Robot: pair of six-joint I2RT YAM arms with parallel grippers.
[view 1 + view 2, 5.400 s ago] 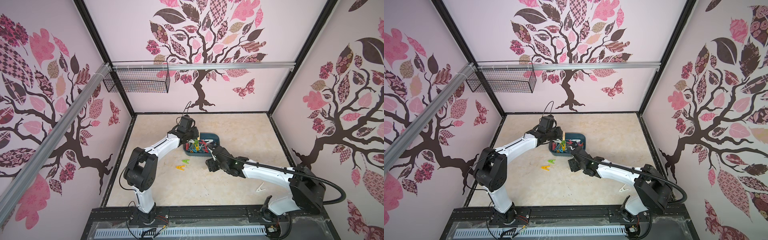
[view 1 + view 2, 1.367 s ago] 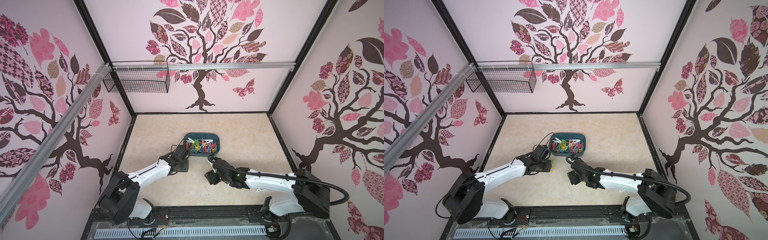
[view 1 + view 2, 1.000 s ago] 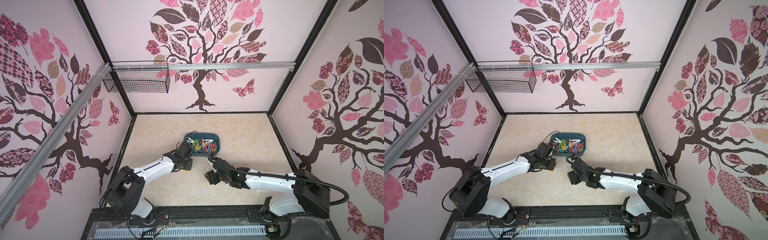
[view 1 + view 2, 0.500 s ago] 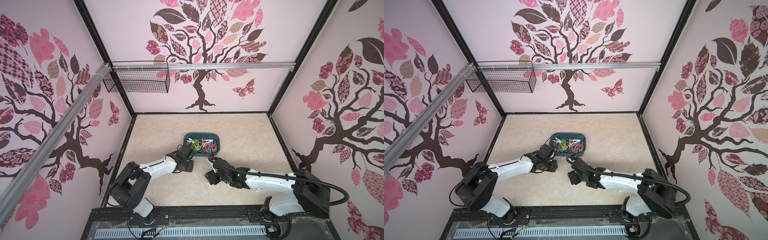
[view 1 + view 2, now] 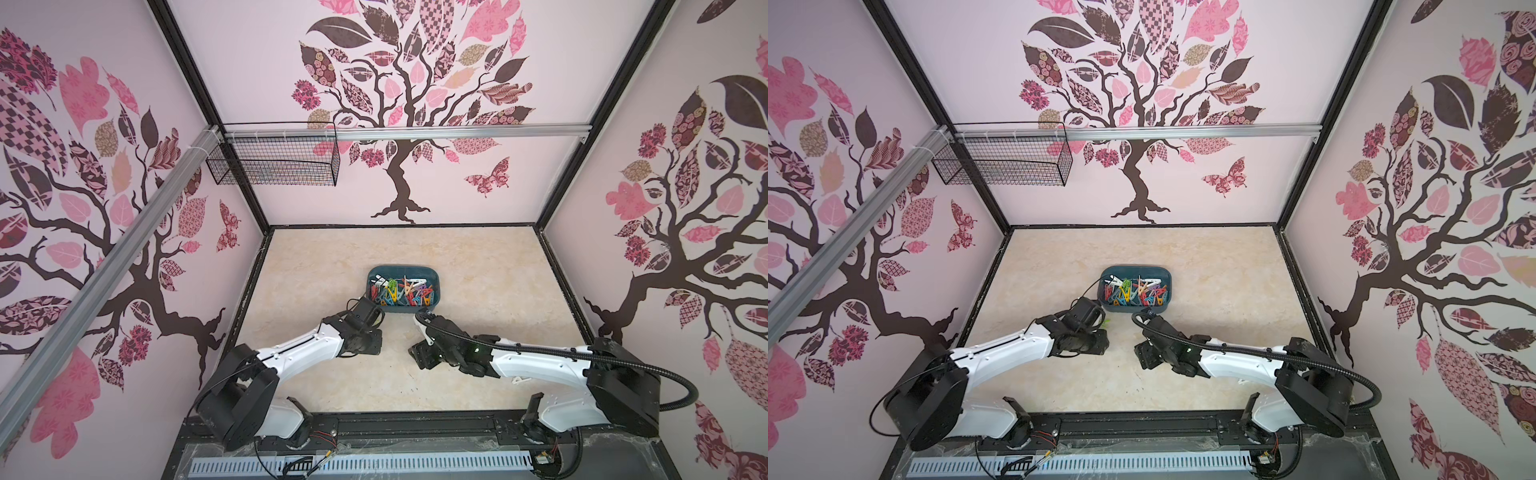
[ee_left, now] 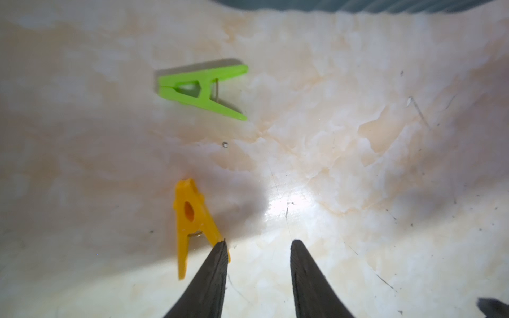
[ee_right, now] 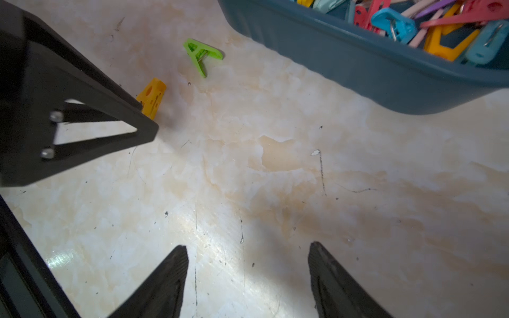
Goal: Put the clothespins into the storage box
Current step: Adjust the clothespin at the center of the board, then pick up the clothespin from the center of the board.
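Two loose plastic spring clothespins lie on the marbled beige tabletop [image 6: 358, 165], just short of the dark teal plastic storage box [image 5: 401, 271]. One is a lime-green A-shaped peg [image 6: 202, 88] flat on its side; the other is an orange-yellow peg [image 6: 190, 220] nearer the left hand [image 6: 257, 242].

Only the wrist views show them plainly. In both top views the left arm covers the orange one, and just a sliver of the green peg [image 5: 1106, 322] peeks out. From the right wrist, the left hand's black finger hides part of the orange peg.

The left hand's ribbed fingers stand apart with nothing between them, one tip overlapping a leg of the orange peg. The right hand [image 7: 248, 247] hovers spread wide and empty over bare tabletop.

The box has rounded corners and a rolled rim, and holds a tangled heap of pegs [image 5: 401, 291] in red, blue, yellow, purple and white. A black wire-mesh basket [image 5: 274, 162] hangs from the back rail.
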